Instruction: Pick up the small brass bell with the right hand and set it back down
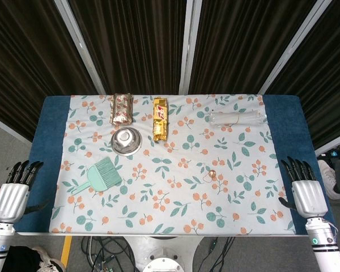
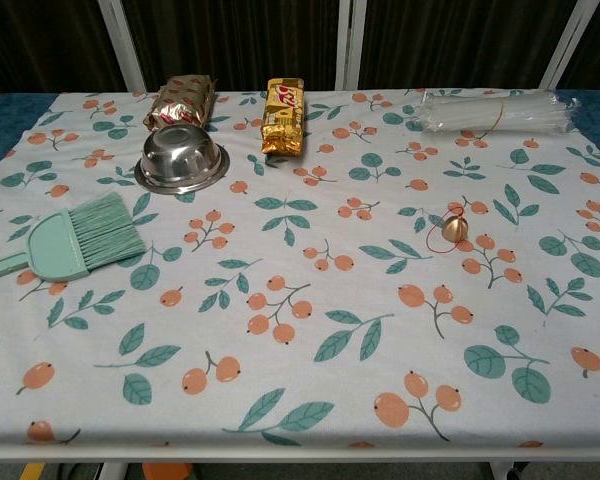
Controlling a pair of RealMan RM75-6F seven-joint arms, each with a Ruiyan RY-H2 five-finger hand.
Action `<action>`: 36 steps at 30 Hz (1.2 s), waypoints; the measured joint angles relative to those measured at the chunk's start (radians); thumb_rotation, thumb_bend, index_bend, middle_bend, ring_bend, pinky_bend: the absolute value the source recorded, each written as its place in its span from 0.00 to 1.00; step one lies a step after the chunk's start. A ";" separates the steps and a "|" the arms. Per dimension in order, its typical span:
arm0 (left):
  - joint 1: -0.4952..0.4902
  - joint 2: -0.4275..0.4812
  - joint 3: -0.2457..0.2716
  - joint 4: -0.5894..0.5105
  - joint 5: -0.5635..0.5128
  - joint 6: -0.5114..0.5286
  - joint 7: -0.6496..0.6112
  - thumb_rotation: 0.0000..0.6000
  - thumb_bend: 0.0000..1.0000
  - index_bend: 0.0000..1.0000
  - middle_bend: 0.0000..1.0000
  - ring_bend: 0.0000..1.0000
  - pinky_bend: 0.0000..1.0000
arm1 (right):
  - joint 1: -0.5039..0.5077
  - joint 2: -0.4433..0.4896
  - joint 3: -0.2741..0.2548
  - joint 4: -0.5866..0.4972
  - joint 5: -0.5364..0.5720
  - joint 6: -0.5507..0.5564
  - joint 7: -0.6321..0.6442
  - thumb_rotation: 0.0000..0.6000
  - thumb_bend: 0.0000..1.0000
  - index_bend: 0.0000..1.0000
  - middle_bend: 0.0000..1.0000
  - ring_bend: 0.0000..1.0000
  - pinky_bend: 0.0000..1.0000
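Floral-clothed worktop (image 1: 175, 192): small brass bell (image 1: 212, 174) well to the left of your spread, empty right hand (image 1: 305, 191); clumsy pinch may roll it.

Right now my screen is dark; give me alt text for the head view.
A small brass bell sits untouched on a floral cloth, with the right hand and left hand open at the table's edges. Farther off lie a steel bowl, green brush and snack packs.
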 measured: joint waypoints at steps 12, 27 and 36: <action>-0.006 0.000 0.000 -0.001 0.004 -0.007 -0.007 1.00 0.00 0.08 0.09 0.00 0.00 | 0.029 -0.002 0.027 0.001 0.028 -0.081 -0.033 1.00 0.03 0.00 0.00 0.00 0.00; -0.010 -0.002 0.003 0.010 -0.013 -0.031 -0.002 1.00 0.00 0.08 0.09 0.00 0.00 | 0.276 -0.043 0.117 -0.067 0.158 -0.437 -0.206 1.00 0.05 0.01 0.00 0.00 0.00; -0.013 -0.003 0.005 0.026 -0.034 -0.058 -0.015 1.00 0.00 0.08 0.09 0.00 0.00 | 0.409 -0.136 0.160 -0.049 0.334 -0.556 -0.308 1.00 0.06 0.20 0.00 0.00 0.00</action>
